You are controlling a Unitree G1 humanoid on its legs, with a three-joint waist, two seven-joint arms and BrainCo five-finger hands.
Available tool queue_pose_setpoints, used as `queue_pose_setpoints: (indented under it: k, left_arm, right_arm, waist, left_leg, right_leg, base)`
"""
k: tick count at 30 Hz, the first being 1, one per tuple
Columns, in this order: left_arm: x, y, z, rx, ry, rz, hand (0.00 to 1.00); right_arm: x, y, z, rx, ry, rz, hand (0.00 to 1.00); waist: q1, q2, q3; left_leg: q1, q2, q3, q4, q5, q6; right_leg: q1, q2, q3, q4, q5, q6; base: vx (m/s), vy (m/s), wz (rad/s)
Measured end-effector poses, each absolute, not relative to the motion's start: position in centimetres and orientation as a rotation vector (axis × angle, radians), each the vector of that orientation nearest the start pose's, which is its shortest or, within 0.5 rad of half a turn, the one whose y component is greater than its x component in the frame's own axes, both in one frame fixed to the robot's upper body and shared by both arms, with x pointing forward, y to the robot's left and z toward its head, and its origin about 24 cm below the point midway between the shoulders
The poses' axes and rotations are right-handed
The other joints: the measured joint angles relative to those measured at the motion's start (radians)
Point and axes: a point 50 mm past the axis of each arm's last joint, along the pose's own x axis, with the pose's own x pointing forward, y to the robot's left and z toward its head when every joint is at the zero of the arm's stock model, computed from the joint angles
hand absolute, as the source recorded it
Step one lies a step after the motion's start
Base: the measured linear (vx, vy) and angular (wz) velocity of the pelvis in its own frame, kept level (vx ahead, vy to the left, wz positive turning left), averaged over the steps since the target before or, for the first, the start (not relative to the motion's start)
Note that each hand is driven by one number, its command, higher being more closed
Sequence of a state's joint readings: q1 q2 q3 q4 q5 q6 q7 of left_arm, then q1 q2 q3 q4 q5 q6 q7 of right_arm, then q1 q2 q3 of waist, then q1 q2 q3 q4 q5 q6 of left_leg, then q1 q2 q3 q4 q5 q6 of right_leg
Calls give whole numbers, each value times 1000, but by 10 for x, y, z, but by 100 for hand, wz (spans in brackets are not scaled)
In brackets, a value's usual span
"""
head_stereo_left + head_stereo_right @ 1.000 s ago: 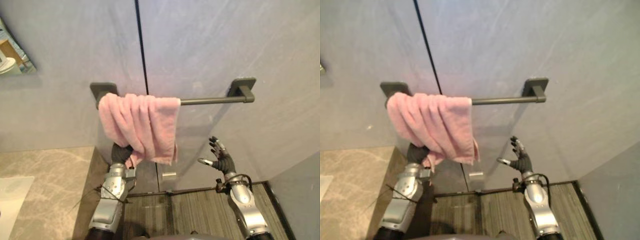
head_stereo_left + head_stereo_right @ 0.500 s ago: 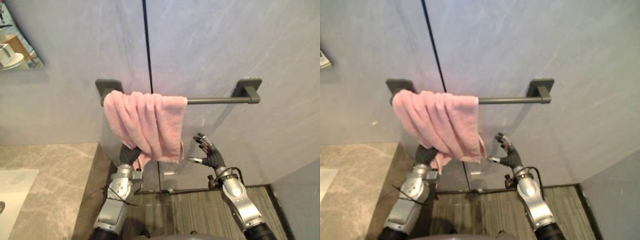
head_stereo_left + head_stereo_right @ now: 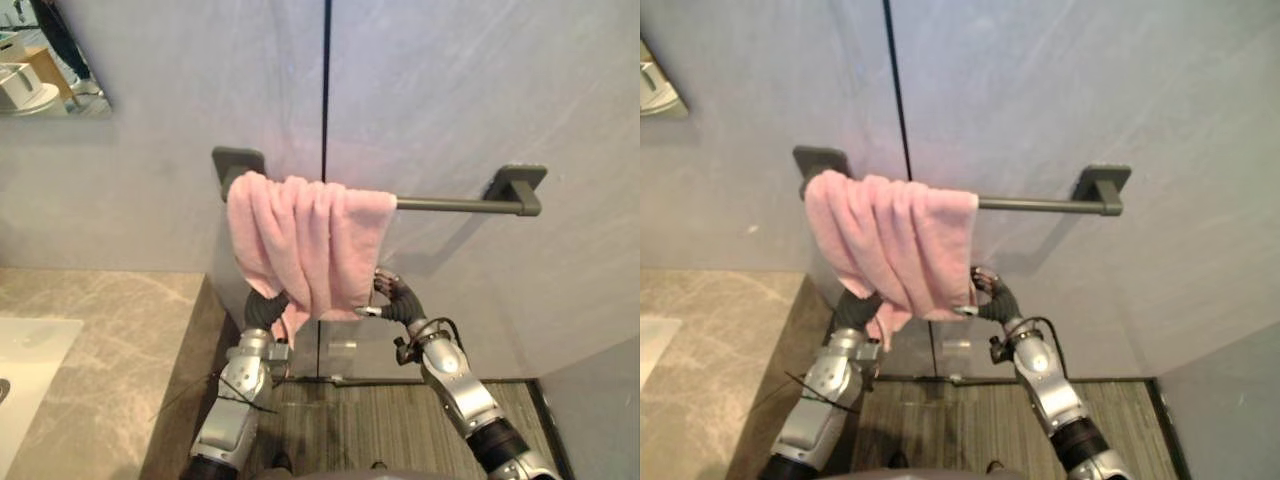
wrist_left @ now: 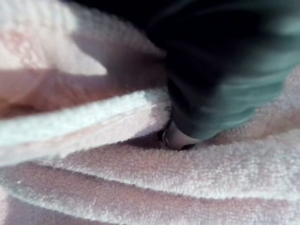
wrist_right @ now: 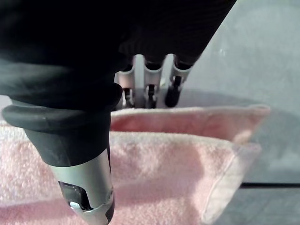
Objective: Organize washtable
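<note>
My left hand (image 3: pixel 262 310) was buried under the pink towel (image 3: pixel 305 240); I couldn't tell its grip. The towel hung bunched at the wall bar's (image 3: pixel 450 205) left end, long axis pointing down. My right hand (image 3: pixel 397 300), loosely spread, bracketed its lower right corner

Pink towel (image 3: pixel 305 238), bunched, draped over rail (image 3: pixel 455 205)
</note>
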State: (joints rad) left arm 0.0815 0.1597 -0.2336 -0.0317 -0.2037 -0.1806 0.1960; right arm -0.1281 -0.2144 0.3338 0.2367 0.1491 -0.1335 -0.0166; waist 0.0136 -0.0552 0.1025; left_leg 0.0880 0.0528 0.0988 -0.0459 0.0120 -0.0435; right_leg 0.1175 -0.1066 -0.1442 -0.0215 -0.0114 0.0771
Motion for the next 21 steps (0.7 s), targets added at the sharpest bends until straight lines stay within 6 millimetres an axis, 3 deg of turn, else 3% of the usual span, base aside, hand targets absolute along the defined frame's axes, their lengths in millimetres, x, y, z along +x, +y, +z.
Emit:
queue_pose_setpoints:
  k: [2, 3, 9, 21]
  left_arm:
    - [232, 137, 41, -85, -84, -9, 100]
    - [232, 137, 41, -86, -84, -9, 100]
    - [232, 137, 41, -87, -84, -8, 100]
    - [234, 136, 43, -104, -94, 1, 100]
  right_arm:
    - [267, -111, 19, -100, 44, 307, 0]
    - [268, -108, 19, -97, 42, 316, 100]
    - [270, -95, 23, -68, 28, 337, 100]
    - [282, -97, 30, -29, 8, 271, 100]
  waist:
    - [1, 0, 0]
    - [2, 0, 0]
    - [5, -1, 0]
    - [5, -18, 0]
  left_leg:
    - [-4, 0, -8, 2, 2, 1]
    - [-6, 0, -12, 1, 4, 0]
    - [-5, 1, -18, -10, 14, -1]
    - [-1, 1, -15, -10, 14, -1]
  right_leg:
    - [0, 0, -7, 0, 0, 0]
    - [0, 0, -11, 0, 0, 0]
    - [0, 1, -17, 1, 0, 0]
    - [3, 1, -14, 1, 0, -1]
  base:
    - [-31, -14, 10]
    - [-44, -16, 9]
    - [-40, -12, 4]
    - [-5, -1, 0]
